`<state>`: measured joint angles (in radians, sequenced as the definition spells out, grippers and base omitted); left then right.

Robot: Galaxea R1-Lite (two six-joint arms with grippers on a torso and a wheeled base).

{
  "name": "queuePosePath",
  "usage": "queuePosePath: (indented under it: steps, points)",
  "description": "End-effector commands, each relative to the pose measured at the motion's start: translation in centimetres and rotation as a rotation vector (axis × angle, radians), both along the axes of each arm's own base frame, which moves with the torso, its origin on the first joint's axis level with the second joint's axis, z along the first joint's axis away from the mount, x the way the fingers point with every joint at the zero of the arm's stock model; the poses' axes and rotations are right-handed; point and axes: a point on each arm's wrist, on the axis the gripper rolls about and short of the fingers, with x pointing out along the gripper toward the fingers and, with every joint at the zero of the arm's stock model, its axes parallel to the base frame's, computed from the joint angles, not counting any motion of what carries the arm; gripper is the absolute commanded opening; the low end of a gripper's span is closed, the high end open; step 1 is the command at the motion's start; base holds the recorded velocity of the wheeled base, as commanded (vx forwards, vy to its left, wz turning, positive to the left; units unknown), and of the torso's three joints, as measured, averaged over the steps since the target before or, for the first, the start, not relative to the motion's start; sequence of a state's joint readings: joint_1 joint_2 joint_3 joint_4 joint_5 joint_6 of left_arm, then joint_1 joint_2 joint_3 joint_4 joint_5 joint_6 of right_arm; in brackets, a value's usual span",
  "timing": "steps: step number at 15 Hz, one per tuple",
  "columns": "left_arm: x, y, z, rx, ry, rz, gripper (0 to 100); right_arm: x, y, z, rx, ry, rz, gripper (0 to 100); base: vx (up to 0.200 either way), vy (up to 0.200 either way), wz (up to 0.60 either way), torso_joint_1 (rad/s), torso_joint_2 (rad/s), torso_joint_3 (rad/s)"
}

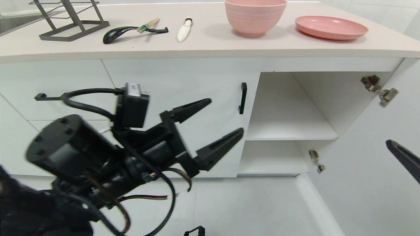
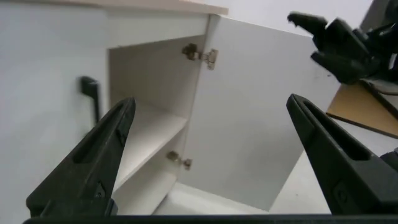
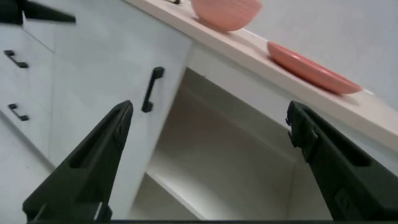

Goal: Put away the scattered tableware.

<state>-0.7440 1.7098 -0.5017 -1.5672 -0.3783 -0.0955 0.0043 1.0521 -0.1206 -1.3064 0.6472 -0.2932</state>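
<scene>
On the counter stand a pink bowl (image 1: 255, 16) and a pink plate (image 1: 330, 27) at the right. A black spoon (image 1: 115, 33), chopsticks (image 1: 148, 25) and a white-sheathed knife (image 1: 184, 30) lie further left. My left gripper (image 1: 226, 115) hangs open and empty below the counter, in front of the closed cabinet door. In the right wrist view my right gripper (image 3: 210, 109) is open and empty, facing the open cabinet, with the bowl (image 3: 225, 11) and plate (image 3: 311, 65) above it.
The cabinet below the plate is open, with a bare white shelf (image 1: 288, 127); its door (image 1: 370, 157) swings out to the right. A black handle (image 1: 243, 97) sits on the neighbouring door. A dark metal rack (image 1: 70, 19) stands at the counter's left.
</scene>
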Motion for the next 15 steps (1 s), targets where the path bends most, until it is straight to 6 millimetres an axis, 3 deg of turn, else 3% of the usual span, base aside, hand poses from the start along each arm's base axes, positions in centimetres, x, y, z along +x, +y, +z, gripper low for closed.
queuePosePath:
  steps: [1,4,7,10,12,15]
  points:
    - [-3.9,6.8,1.9,-0.044,-0.062,0.121,100,-1.6,0.3,-0.9,-0.024,-0.013,0.058,100,0.0,0.0,0.0,0.0,0.0,0.0]
    - [-7.9,11.5,2.0,-0.057,-0.088,0.228,100,-5.2,0.4,-1.8,-0.095,-0.099,0.149,100,0.0,0.0,0.0,0.0,0.0,0.0]
    - [-11.0,14.4,2.0,-0.079,-0.13,0.335,100,-8.1,0.3,-2.5,-0.1,-0.131,0.156,100,0.0,0.0,0.0,0.0,0.0,0.0]
    - [-16.7,17.3,1.5,-0.079,-0.152,0.475,100,-12.3,0.1,-6.7,-0.081,-0.006,0.133,100,0.0,0.0,0.0,0.0,0.0,0.0]
    - [-20.0,18.1,-0.4,-0.043,-0.096,0.529,100,-13.4,-0.1,-9.1,-0.02,0.093,0.046,100,0.0,0.0,0.0,0.0,0.0,0.0]
    - [-23.8,18.7,-1.9,-0.023,-0.063,0.562,100,-13.1,-0.3,-9.8,0.115,0.224,-0.071,100,0.0,0.0,0.0,0.0,0.0,0.0]
